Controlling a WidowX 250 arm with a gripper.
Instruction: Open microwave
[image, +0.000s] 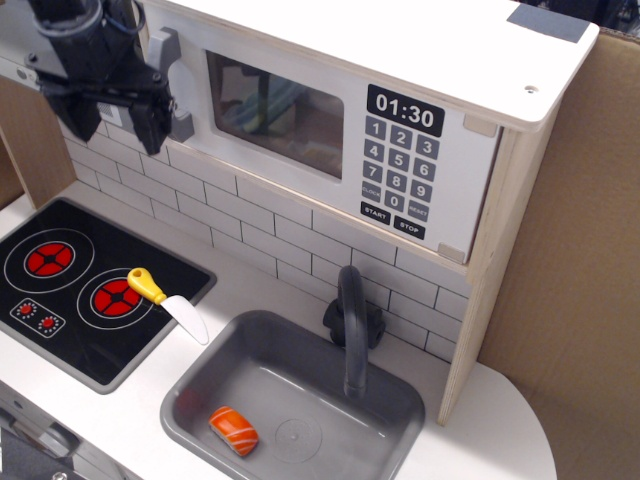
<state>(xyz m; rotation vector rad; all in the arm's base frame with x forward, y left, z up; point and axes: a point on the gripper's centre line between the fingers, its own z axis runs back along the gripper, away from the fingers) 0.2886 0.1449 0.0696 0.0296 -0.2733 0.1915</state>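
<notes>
I see the gripper (112, 122) in the upper left of the frame, its two dark fingers (146, 125) pointing down and spread apart with nothing between them. It hangs just left of the grey bar handle (168, 82) of the microwave (340, 130); I cannot tell whether it touches the bar. The microwave fills the upper middle of the frame, its door shut and its display reading 01:30. Lower left, a yellow-handled knife (168, 301) lies on the edge of the black stovetop (70, 285). At the bottom centre, the grey sink (390, 420) holds an orange sushi piece (233, 430) in front of a dark faucet (352, 325).
</notes>
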